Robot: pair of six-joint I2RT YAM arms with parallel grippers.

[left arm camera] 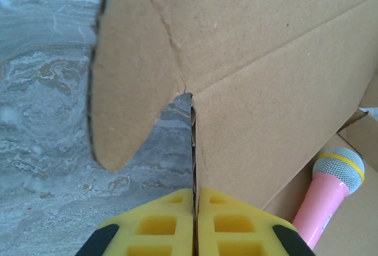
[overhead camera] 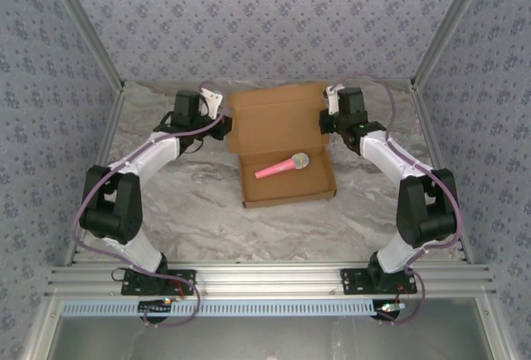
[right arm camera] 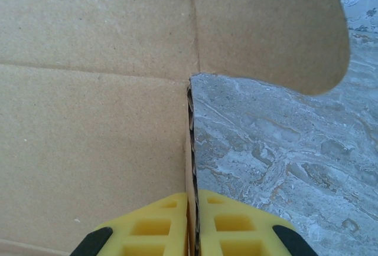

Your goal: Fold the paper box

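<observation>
The paper box [overhead camera: 274, 192] of plain brown cardboard sits mid-table as a shallow tray, its lid panel [overhead camera: 278, 124] open toward the back. My left gripper [overhead camera: 226, 119] is shut on the lid's left edge. In the left wrist view the yellow pads [left arm camera: 165, 223] pinch the cardboard edge [left arm camera: 194, 144], beside a rounded flap [left arm camera: 124, 91]. On the opposite side, my right gripper [overhead camera: 326, 119] is shut on the lid's right edge. Its pads [right arm camera: 230, 226] clamp the cardboard edge [right arm camera: 191, 144] below another rounded flap [right arm camera: 271, 26].
A pink toy microphone [overhead camera: 282, 166] with a grey head lies inside the box tray, also seen as the microphone [left arm camera: 328, 197] in the left wrist view. Marbled tabletop [overhead camera: 191, 211] surrounds the box. Patterned walls and aluminium posts [overhead camera: 83, 36] enclose the table.
</observation>
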